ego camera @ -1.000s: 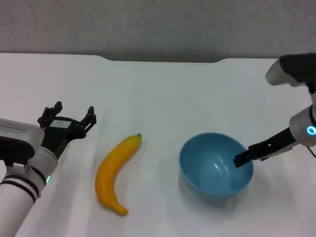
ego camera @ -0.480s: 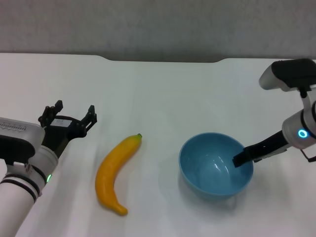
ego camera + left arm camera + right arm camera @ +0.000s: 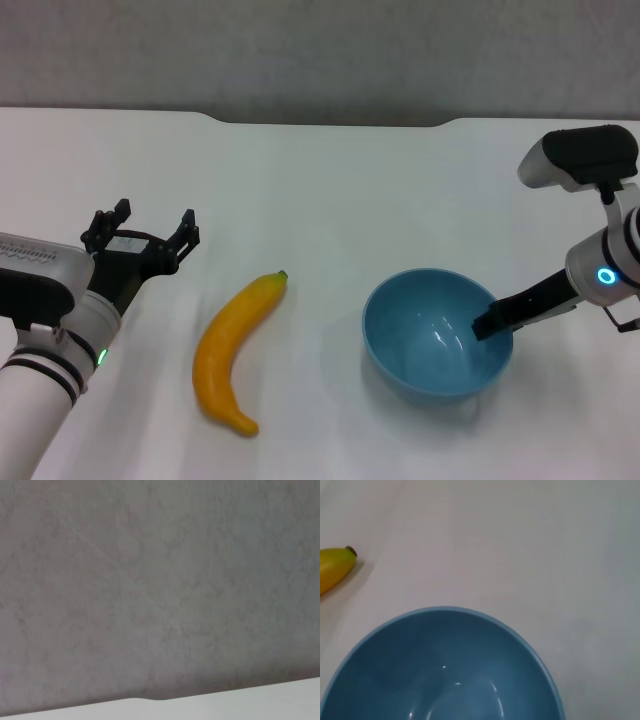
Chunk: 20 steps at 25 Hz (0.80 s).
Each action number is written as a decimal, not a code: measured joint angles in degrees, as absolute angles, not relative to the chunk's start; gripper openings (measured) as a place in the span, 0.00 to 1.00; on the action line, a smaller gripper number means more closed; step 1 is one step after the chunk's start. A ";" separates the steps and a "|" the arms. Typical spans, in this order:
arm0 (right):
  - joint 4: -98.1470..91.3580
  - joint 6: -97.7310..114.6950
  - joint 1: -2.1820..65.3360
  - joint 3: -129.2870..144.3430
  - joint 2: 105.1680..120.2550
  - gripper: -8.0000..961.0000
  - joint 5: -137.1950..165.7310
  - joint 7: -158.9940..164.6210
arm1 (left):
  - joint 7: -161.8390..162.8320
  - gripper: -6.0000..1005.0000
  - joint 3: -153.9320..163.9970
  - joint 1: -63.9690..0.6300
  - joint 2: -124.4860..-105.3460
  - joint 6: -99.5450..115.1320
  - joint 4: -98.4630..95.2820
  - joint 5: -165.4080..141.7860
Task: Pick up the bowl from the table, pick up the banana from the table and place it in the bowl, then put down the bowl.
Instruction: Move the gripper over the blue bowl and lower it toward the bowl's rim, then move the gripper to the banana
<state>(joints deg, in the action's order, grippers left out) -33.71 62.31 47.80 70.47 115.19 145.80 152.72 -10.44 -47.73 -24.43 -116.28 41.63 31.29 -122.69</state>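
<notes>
The light-blue bowl (image 3: 437,333) stands on the white table (image 3: 330,190), right of centre. The yellow banana (image 3: 235,350) lies to its left, with its dark stem tip pointing away from me. My right gripper (image 3: 485,322) is at the bowl's right rim and reaches over it into the bowl. My left gripper (image 3: 140,228) is open and empty, hovering left of the banana and apart from it. The right wrist view shows the bowl's inside (image 3: 445,680) and the banana's stem end (image 3: 332,567).
The table's dark notched rear edge (image 3: 330,121) runs along the back below a grey wall. The left wrist view shows only that wall and a strip of the table (image 3: 250,700).
The right arm's upper part has moved left toward the bowl while its gripper stayed at the rim. The left gripper has barely moved. The bowl and banana have not moved.
</notes>
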 joint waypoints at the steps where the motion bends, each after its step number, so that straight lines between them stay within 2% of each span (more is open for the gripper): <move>1: -33.70 62.15 47.81 70.66 115.21 0.65 145.88 152.71 | -10.44 0.89 -47.73 -24.43 -116.28 41.64 31.29 -122.69; 3: -33.69 61.30 47.81 71.69 115.22 0.65 145.96 152.71 | -10.44 0.89 -47.72 -24.43 -116.28 41.61 31.29 -122.69; 8: -33.60 59.14 47.63 75.49 115.43 0.40 145.72 152.67 | -10.49 0.89 -47.73 -24.43 -116.28 41.49 31.29 -122.68; 11: -33.56 58.70 47.49 75.75 115.48 0.19 145.67 152.66 | -10.51 0.89 -47.73 -24.43 -116.28 41.47 31.29 -122.67; 17: -33.52 57.90 47.14 75.76 115.51 0.05 145.55 152.78 | -10.41 0.89 -47.72 -24.33 -116.28 41.32 31.29 -122.48; 20: -33.64 57.12 46.70 75.75 115.63 0.05 145.49 153.04 | -10.23 0.89 -47.73 -24.27 -116.28 41.01 31.30 -122.40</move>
<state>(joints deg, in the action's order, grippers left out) -33.64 57.12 46.70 75.75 115.63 145.49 153.04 -10.23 -47.73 -24.27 -116.28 41.01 31.30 -122.40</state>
